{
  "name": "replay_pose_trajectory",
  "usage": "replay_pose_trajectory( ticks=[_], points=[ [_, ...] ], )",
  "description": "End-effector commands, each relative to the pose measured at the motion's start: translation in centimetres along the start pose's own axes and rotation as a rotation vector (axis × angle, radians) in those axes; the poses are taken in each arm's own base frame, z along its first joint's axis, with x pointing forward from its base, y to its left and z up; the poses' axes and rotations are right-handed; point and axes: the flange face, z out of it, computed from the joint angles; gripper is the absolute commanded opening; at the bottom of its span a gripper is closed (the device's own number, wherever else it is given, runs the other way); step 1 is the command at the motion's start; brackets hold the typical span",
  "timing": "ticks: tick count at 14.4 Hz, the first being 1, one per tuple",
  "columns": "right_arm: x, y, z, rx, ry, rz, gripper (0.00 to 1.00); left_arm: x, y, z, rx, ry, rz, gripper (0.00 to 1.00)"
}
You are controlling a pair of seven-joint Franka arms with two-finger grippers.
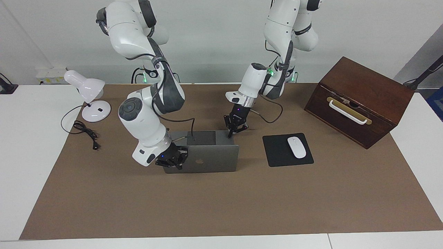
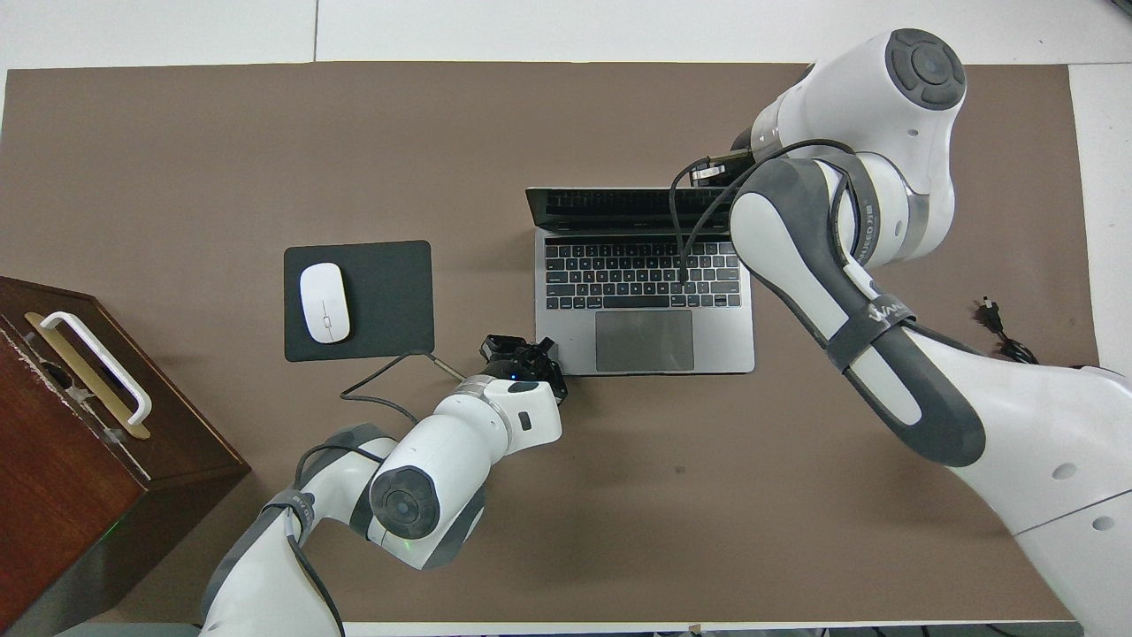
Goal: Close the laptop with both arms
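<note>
Right fingers: the right gripper (image 1: pixel 172 159) sits against the back of the lid at the corner toward the right arm's end; whether its fingers are spread or closed I cannot tell, as they bunch dark against the metal.
Right gripper's purpose: placed on the lid's outer face, it looks set to push the screen down toward the keys, which is the half of the job that needs motion.
Left fingers: the left gripper (image 1: pixel 235 129) points down at the base's corner nearest the robots, toward the left arm's end; its fingers (image 1: pixel 229 134) are closed and hold nothing.
Left gripper's purpose: touching or just above that corner, I cannot tell which; it seems meant to pin the base so the machine does not slide or tip while the lid is pushed.
Laptop: the laptop (image 1: pixel 207 157) stands open near the middle of the tabletop (image 1: pixel 221 204), lid roughly upright with the apple logo facing away from the robots, keyboard toward them.
Progress: the closing is not yet done; the lid is still up.
Mouse pad: the black mouse pad (image 1: pixel 277 152) with the white mouse (image 1: pixel 296 147) lies beside the laptop, toward the left arm's end, apart from both grippers.
Wooden box: the wooden box (image 1: pixel 360 100) sits farther toward that end.
Lamp: the white desk lamp (image 1: pixel 86 86) stands at the right arm's end, its cable (image 1: pixel 84 131) trailing, clear of the work.
</note>
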Motion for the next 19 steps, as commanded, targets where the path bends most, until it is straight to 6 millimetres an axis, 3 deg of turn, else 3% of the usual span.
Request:
replay_pose_trajectory(
  ticks=[1, 12, 19],
  points=[
    [-2.1, 0.1, 1.5, 0.004, -0.047, 0.013, 0.0, -3.3, -0.3, 2.4, 0.019, -0.007, 0.033, 0.0],
    [-5.4, 0.3, 3.4, -0.016, -0.104, 0.014, 0.0, -5.4, -0.5, 3.3, 0.024, -0.031, 0.069, 0.0],
    [-6.6, 0.7, 4.0, -0.026, -0.129, 0.018, 0.0, -5.5, -0.5, 3.4, 0.024, -0.032, 0.071, 0.0]
  ],
)
